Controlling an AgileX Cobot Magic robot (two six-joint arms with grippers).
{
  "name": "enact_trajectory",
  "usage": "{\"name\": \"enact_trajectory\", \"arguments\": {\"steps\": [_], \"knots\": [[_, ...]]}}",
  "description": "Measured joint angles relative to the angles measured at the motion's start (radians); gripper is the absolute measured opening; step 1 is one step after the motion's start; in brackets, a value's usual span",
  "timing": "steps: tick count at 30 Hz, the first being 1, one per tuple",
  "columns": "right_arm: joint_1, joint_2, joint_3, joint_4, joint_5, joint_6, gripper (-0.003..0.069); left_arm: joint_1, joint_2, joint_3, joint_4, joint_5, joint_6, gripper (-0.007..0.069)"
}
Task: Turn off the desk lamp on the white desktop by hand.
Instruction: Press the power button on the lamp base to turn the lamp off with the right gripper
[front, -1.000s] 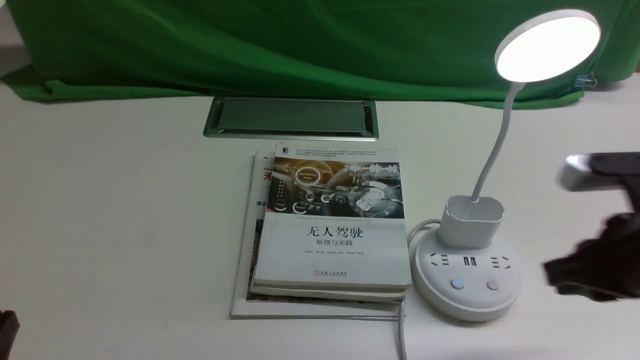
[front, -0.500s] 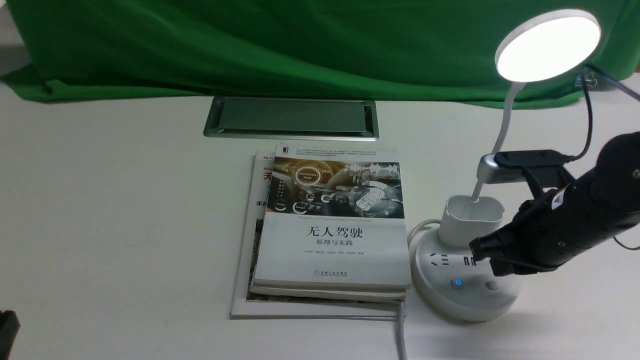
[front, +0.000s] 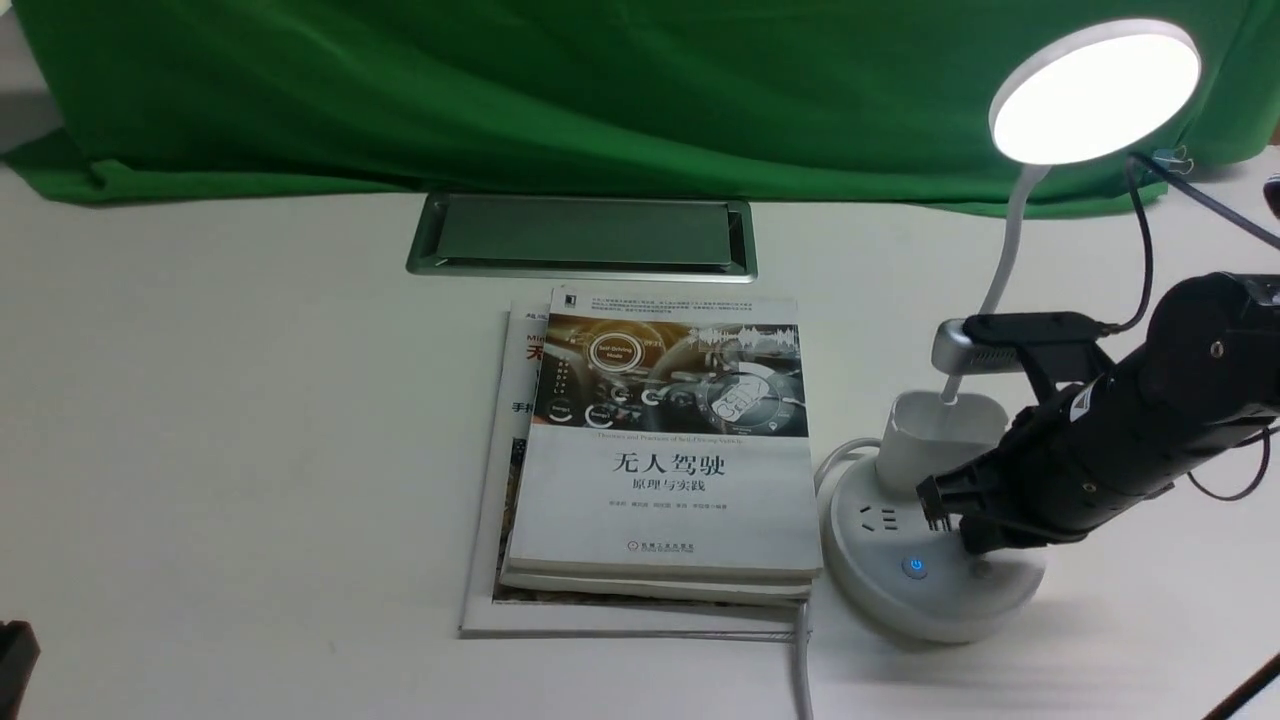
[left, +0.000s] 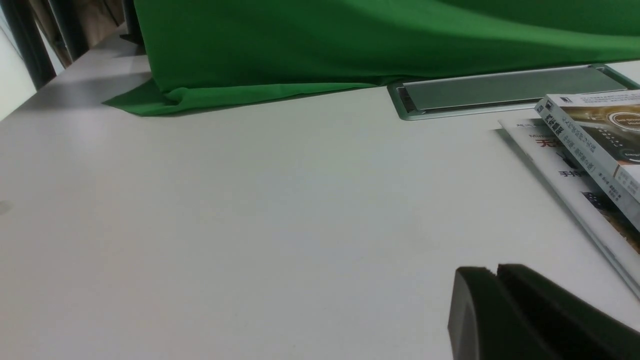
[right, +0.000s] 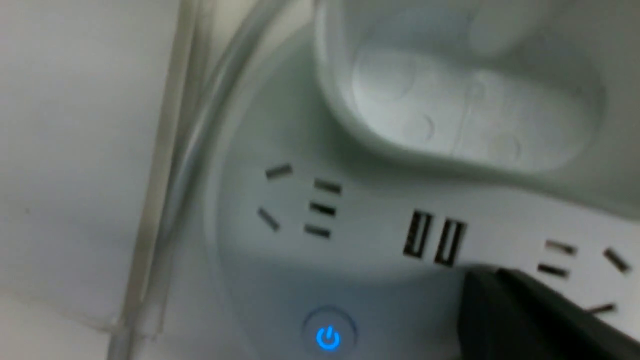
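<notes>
Front view, lamp: the desk lamp (front: 935, 600) is lit, right of the books (front: 665, 480).
Front view, step: right gripper (front: 950, 520) approaching, over the lamp base; next, likely lower onto a button.
Left wrist view, left gripper (left: 492, 270): fingers together; bare desktop (left: 300, 225) left of the books.
Right wrist view, right fingers: together, near the lamp's sockets.
</notes>
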Motion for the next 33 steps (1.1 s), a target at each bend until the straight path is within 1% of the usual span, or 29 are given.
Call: {"name": "enact_trajectory", "arguments": {"steps": [10, 17, 33], "knots": [[0.000, -0.035, 0.008, 0.003, -0.021, -0.001, 0.0038, 0.000, 0.000, 0.000, 0.000, 0.000, 0.000, 0.0020], [0.000, -0.122, 0.009, 0.003, 0.031, 0.001, 0.0038, 0.000, 0.000, 0.000, 0.000, 0.000, 0.000, 0.0020], [0.000, -0.014, 0.009, 0.011, 0.047, 0.001, 0.0038, 0.000, 0.000, 0.000, 0.000, 0.000, 0.000, 0.0020]]}}
